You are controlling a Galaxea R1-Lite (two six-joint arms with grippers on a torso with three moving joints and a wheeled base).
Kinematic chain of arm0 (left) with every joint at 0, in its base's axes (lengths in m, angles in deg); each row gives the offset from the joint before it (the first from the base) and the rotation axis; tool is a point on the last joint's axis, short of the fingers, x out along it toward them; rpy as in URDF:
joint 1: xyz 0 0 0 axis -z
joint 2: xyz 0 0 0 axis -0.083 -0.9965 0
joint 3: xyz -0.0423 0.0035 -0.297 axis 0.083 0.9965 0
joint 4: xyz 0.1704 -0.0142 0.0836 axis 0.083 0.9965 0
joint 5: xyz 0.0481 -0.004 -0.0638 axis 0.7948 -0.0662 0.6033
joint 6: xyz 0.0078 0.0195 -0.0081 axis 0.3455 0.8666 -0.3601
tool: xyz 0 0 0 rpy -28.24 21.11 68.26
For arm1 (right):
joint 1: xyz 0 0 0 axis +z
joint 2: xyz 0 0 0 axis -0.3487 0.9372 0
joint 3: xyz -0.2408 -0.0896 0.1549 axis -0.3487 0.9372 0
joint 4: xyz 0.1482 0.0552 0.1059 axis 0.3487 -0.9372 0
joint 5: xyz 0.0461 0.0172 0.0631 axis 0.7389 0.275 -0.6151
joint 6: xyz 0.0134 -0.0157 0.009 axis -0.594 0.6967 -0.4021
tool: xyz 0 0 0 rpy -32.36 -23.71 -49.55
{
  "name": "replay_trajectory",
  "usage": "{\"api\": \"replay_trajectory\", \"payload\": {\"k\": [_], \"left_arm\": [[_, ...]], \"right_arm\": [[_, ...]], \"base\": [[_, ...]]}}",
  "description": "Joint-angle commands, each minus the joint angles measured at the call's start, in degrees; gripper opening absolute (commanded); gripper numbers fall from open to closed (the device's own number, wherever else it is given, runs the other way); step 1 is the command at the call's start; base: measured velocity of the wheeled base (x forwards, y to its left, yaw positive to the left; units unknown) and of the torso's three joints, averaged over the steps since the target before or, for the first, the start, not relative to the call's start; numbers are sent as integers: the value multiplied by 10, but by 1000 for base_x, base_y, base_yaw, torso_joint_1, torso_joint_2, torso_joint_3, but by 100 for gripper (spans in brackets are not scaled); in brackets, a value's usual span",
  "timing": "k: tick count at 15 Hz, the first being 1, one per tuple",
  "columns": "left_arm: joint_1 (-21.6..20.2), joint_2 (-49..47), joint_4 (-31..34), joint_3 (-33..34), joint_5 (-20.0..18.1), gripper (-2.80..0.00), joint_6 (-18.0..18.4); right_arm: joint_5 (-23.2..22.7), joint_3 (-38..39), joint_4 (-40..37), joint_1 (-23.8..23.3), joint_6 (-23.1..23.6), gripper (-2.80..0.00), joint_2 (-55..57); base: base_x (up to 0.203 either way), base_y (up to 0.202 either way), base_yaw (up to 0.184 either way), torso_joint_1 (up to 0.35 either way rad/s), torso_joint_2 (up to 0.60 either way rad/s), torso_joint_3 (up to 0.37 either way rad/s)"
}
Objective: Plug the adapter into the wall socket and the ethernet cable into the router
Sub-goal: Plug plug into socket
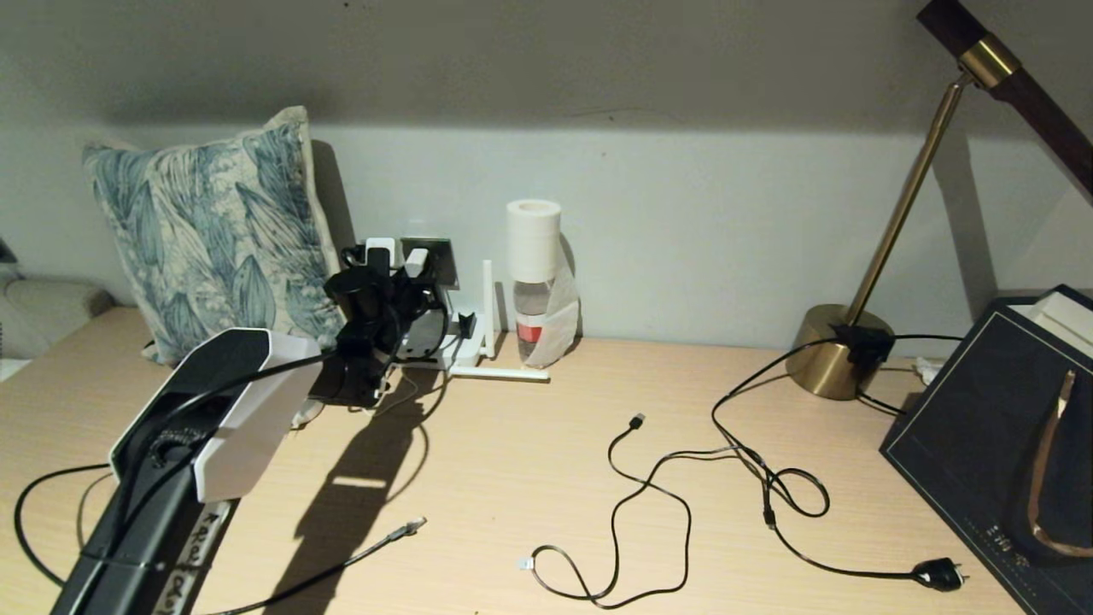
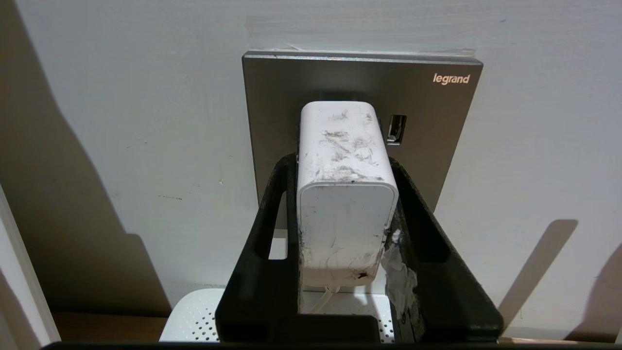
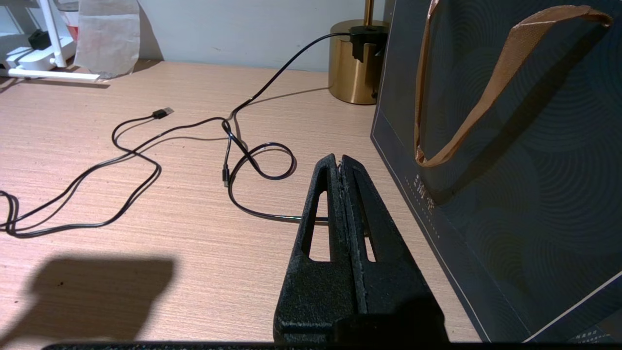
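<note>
My left gripper (image 2: 340,163) is shut on the white adapter (image 2: 345,194), one black finger on each side of it. The adapter's far end sits against the grey wall socket (image 2: 437,121); how deep its pins are cannot be seen. Its thin white cord hangs down toward the white router (image 2: 194,318) just below. In the head view the left gripper (image 1: 401,282) is at the wall socket (image 1: 440,256), above the router (image 1: 423,346). The black ethernet cable (image 1: 341,568) lies loose on the desk, its clear connector (image 1: 414,525) free. My right gripper (image 3: 340,158) is shut and empty above the desk.
A leaf-print pillow (image 1: 213,231) leans on the wall left of the socket. A bottle topped with a paper roll (image 1: 534,282) stands right of the router. A thin USB cable (image 1: 649,495), a pronged-plug cord (image 1: 939,574), a brass lamp (image 1: 841,350) and a dark gift bag (image 1: 1008,427) fill the right side.
</note>
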Motion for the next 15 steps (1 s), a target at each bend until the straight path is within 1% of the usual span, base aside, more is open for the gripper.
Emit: {"api": "replay_trajectory", "payload": {"k": [1, 5, 15], "left_arm": [[0, -6, -2, 0, -2, -280, 0], [0, -6, -2, 0, -9, -280, 0], [4, -7, -3, 0, -11, -280, 1]], "right_arm": [[0, 15, 0, 0, 0, -280, 0], [0, 15, 0, 0, 0, -280, 0], [0, 15, 0, 0, 0, -280, 0]], "base": [[0, 0, 0, 0, 0, 0], [0, 0, 0, 0, 0, 0], [0, 0, 0, 0, 0, 0]]}}
